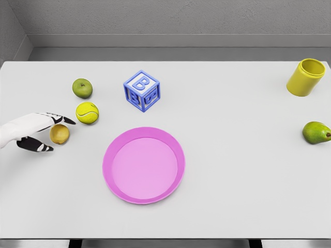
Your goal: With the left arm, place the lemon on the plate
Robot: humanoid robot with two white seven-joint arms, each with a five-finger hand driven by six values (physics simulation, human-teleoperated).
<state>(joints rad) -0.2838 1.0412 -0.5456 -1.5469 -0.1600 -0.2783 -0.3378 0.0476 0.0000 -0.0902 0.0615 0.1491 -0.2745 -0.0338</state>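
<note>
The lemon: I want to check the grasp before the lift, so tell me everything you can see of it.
The lemon is a small, dull yellow-orange oval with a matte skin, lying on the white table near its left edge. It sits left of the pink plate and just below the tennis ball, apart from both. The left hand reaches in from the left, with fingers above and below the lemon's left side. Whether they actually press on it cannot be told.
</note>
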